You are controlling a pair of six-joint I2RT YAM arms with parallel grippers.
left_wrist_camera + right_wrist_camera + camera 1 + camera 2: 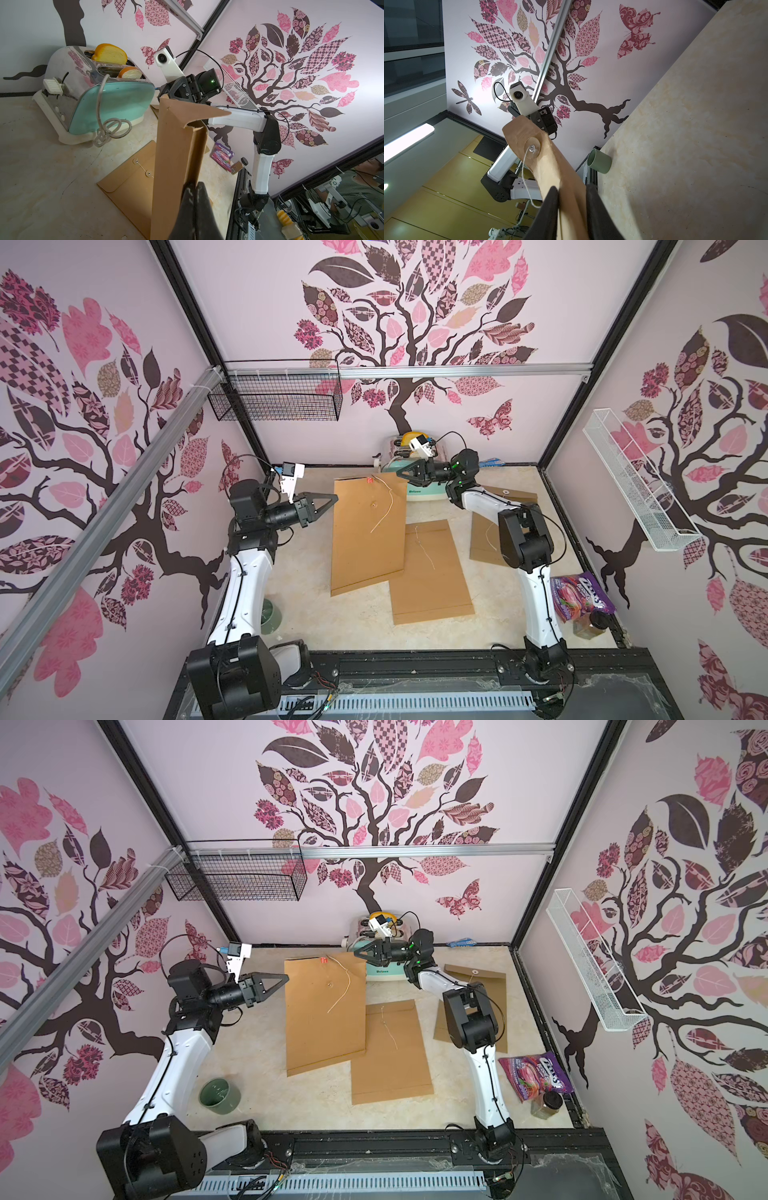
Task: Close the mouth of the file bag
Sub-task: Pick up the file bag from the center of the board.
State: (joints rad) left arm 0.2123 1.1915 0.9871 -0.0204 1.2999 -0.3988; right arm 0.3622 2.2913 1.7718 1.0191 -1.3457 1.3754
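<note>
File bag [368, 539], a brown kraft envelope, is held up between our two arms over the middle of the desk [332, 622]. Our left pincer [333, 499] is clamped fully together on the bag's left edge, just below the mouth. Our right pincer [571, 188] has narrowed onto the flap [519, 133] at the bag's far right corner, and the paper fills the gap between its two fingers.

The flap curls away from the body, so the mouth gapes open in the left wrist view. A round paper washer [532, 148] sits on the flap, and a white string [522, 172] hangs loose from it.

In both top views the bag's lower right corner overlaps a second envelope [432, 572] lying flat. A third envelope [484, 543] lies partly under our right arm. Behind the bag stands a teal toaster [419, 491] with bread slices [109, 53] in its slots. A green cup [219, 1096] sits near our left arm's base. A purple sweet bag [582, 597] and a dark-lidded jar [592, 624] lie beside our right arm's base.
</note>
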